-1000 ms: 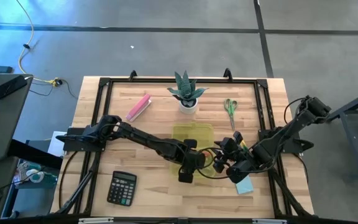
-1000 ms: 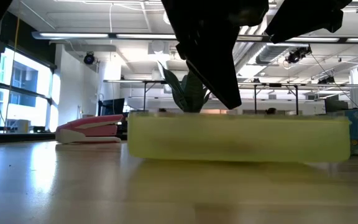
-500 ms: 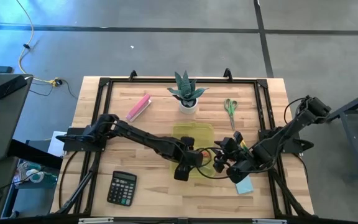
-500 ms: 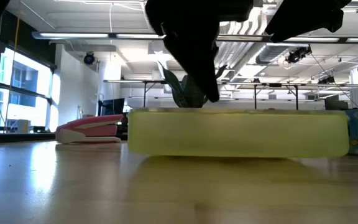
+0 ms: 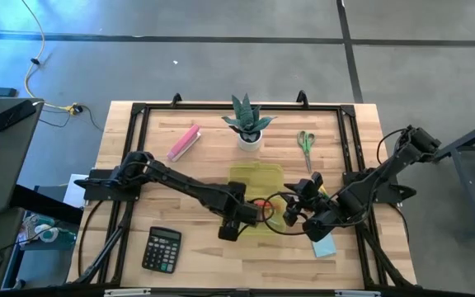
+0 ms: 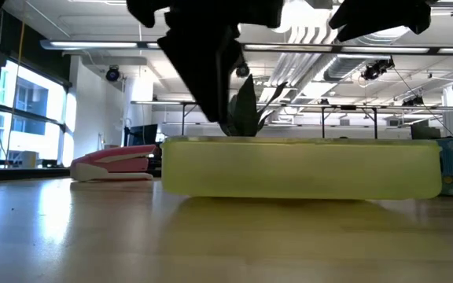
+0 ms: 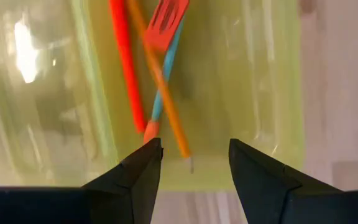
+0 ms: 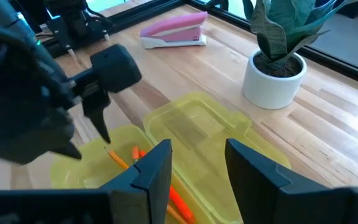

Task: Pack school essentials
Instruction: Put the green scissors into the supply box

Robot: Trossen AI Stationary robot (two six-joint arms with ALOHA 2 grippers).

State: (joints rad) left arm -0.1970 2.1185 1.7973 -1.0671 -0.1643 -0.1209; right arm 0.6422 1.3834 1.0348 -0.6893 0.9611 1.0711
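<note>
A translucent yellow-green box (image 5: 262, 216) sits mid-table with its lid (image 5: 256, 176) folded open on the far side. Inside lie a red-orange pen-like tool (image 7: 126, 62), an orange pencil (image 7: 160, 81) and a light-blue shaft (image 7: 166, 74). My left gripper (image 5: 246, 216) (image 7: 191, 149) hovers open above the box's left end. My right gripper (image 5: 291, 216) (image 8: 197, 155) hangs open over its right end. The green-handled scissors (image 5: 305, 142) lie flat near the far right. The light-blue note pad (image 5: 324, 246) lies flat beside the right arm.
A potted plant (image 5: 249, 125) stands at the far middle, and a pink oblong bar (image 5: 183, 142) lies to its left. A black calculator (image 5: 162, 249) lies near the near-left edge. A black frame (image 5: 138, 111) rims the table. There is bare wood between the calculator and the box.
My left gripper has drawn back toward the table's left, from over the middle of the box to its left end. In the low view it also sits a little higher. The right arm has stayed still.
</note>
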